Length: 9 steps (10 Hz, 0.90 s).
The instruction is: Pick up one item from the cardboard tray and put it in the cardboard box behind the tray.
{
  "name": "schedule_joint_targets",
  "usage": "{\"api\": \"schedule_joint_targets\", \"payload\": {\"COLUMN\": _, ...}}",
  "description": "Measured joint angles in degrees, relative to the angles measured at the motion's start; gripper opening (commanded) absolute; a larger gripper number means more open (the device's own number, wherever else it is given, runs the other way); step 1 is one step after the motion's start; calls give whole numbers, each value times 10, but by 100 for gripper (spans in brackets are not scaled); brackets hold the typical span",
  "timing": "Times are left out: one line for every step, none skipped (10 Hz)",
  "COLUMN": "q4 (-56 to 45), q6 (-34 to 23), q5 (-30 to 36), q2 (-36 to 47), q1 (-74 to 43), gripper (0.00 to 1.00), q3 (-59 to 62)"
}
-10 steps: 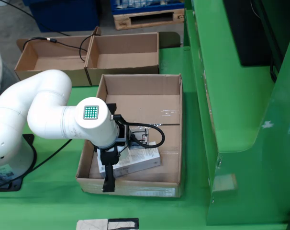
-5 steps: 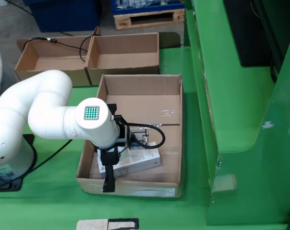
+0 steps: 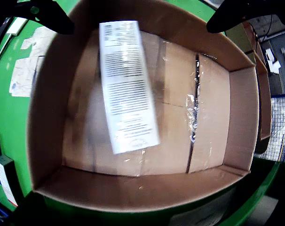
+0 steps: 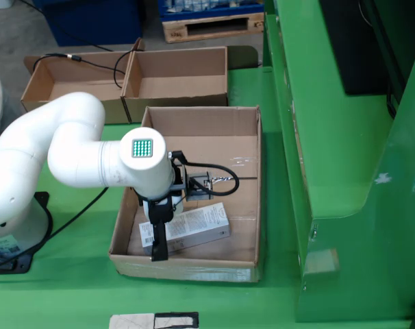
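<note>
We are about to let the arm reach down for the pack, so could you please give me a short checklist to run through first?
1. One white printed pack lies flat in the tray: ok.
2. Nothing lies on top of the pack: ok.
3. Gripper is open, its dark fingers apart at the top of the wrist view: ok.
4. Gripper is centred over the pack: not yet; it is over the pack's left end in the fixed view.
5. Boxes behind the tray have room: ok.
6. Black cable is clear of the pack: ok.
</note>
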Motion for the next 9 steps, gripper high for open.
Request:
{"api": "schedule_joint_targets", "payload": {"q4": -10, "q6": 0, "q5": -1, "q2": 4, "q1": 13, "gripper": 100, "q3": 0}}
{"api": "schedule_joint_targets", "payload": {"q4": -13, "q6": 0, "q5": -2, "q2": 4, "q1": 21, "gripper": 100, "q3": 0}}
{"api": "schedule_joint_targets", "payload": {"q4": -13, "q6": 0, "q5": -1, "q2": 4, "q1": 29, "gripper": 100, "q3": 0}}
{"api": "schedule_joint_targets", "payload": {"q4": -24, "q6": 0, "q5": -1, "q2": 4, "q1": 35, "gripper": 100, "q3": 0}}
{"api": "schedule_joint_targets", "payload": {"q4": -28, "q6": 0, "q5": -1, "q2": 4, "q1": 37, "gripper": 100, "q3": 0}}
{"api": "schedule_joint_targets", "payload": {"q4": -29, "q6": 1, "q5": -1, "q2": 4, "q1": 37, "gripper": 100, "q3": 0}}
{"api": "schedule_joint_targets", "payload": {"q4": -29, "q6": 1, "q5": -1, "q2": 4, "q1": 38, "gripper": 100, "q3": 0}}
{"api": "schedule_joint_targets", "payload": {"q4": -29, "q6": 1, "q5": -1, "q2": 4, "q1": 38, "gripper": 100, "q3": 0}}
{"api": "schedule_joint_targets", "payload": {"q4": -29, "q6": 1, "q5": -1, "q2": 4, "q1": 38, "gripper": 100, "q3": 0}}
